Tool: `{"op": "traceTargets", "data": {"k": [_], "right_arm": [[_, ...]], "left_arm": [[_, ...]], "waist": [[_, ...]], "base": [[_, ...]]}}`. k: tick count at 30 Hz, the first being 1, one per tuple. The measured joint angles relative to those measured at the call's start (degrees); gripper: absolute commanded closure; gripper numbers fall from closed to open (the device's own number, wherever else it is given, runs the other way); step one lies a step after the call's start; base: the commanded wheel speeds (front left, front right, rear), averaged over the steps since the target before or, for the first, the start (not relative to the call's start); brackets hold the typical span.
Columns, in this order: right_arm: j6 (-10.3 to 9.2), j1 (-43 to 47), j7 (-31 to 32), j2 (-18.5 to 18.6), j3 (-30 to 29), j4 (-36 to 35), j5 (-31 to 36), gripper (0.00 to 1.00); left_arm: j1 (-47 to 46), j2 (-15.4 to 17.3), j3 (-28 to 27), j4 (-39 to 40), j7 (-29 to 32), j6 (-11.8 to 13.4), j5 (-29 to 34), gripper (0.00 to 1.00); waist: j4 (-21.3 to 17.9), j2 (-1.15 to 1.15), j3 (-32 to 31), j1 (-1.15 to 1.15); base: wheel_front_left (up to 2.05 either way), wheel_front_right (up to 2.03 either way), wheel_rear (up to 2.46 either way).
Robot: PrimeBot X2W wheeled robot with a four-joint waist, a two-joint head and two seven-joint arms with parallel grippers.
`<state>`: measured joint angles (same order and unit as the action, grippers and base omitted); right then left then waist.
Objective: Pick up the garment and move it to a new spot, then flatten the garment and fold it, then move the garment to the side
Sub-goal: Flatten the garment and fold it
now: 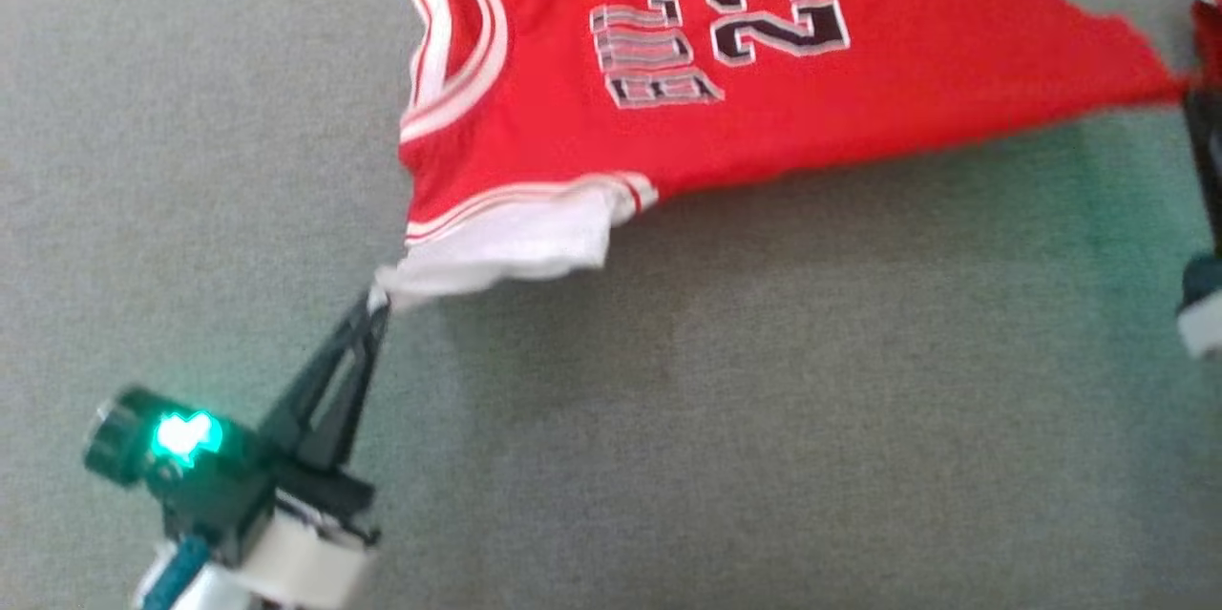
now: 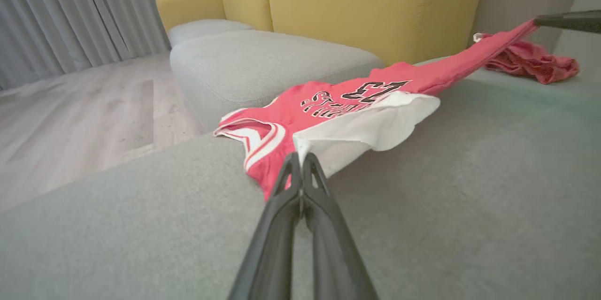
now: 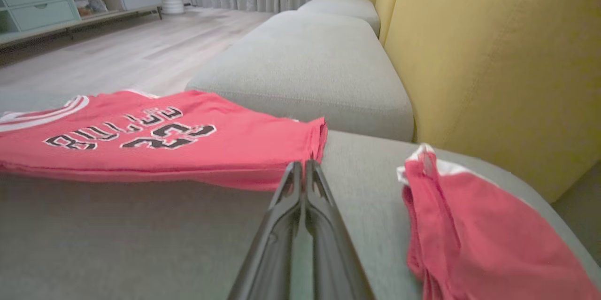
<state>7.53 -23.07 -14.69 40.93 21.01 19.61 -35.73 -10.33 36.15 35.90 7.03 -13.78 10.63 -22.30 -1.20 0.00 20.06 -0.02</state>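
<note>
Left gripper (image 1: 377, 300): both fingers pressed together, pinching the white corner of the garment (image 1: 859, 66) at their tips; the left wrist view shows the same pinch (image 2: 300, 161).
Garment, look: a red sleeveless jersey (image 2: 291, 112) with "BULLS" and "23" in black letters edged white, white-and-red banding at the neck and armhole, and a white inner layer folded out just beyond the left fingertips.
Garment, place: stretched from the left gripper's tips across to the right gripper's tips, its near edge pulled taut, over the grey seat cushion (image 1: 668, 448), which is shadowed beneath it.
Right gripper (image 3: 303, 166): clamped on the jersey's red hem corner (image 3: 141, 150), the cloth drawn to a point there; it shows at the head view's right edge (image 1: 1198, 104).
Second red cloth (image 3: 469, 225): crumpled on the cushion just right of the right fingers, apart from the jersey, near the yellow backrest (image 3: 493, 56).
Cabinet (image 3: 33, 4): far left beyond the right gripper; pale green drawers closed.
Open compartment (image 3: 89, 2): holds small things too blurred to name.
</note>
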Motion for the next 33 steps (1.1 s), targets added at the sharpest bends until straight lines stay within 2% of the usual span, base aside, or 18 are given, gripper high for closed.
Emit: {"op": "traceTargets", "data": {"k": [5, 9, 14, 19, 33], "right_arm": [[0.0, 7.99, 0.0, -1.46, -3.63, -1.62, 1.63, 1.0], [0.0, 13.28, 0.0, -1.9, -5.91, -2.54, 1.7, 1.0], [0.0, 14.7, 0.0, -2.7, -6.54, -3.52, 2.05, 1.0], [0.0, 12.91, 0.0, -2.96, -4.92, -0.97, 2.96, 1.0], [0.0, -4.55, 0.0, -3.07, 1.94, 5.22, 0.43, 1.0]], "left_arm": [[6.89, -0.99, 0.32, 1.32, -0.49, 0.54, -2.71, 1.0], [12.04, -0.67, 1.71, 2.31, -0.49, -0.11, -3.35, 1.0], [11.4, 0.16, 1.46, 3.12, -0.49, -0.12, -2.77, 1.0], [4.93, 0.41, 1.42, 2.53, 0.65, -2.08, -1.34, 1.0], [-21.66, -0.18, 0.78, -3.21, 6.44, -9.09, 3.96, 1.0]], "waist": [[-0.51, 0.0, -2.01, 0.01], [-0.89, 0.0, -3.42, 0.01], [-1.23, 0.0, -4.0, 0.02], [-1.4, 0.0, -3.0, 0.03], [-1.37, 0.0, 3.16, 0.04]], "base": [[0.0, 0.0, 0.0], [0.0, 0.0, 0.0], [0.0, 0.0, 0.0], [0.0, 0.0, 0.0], [0.0, 0.0, 0.0]]}}
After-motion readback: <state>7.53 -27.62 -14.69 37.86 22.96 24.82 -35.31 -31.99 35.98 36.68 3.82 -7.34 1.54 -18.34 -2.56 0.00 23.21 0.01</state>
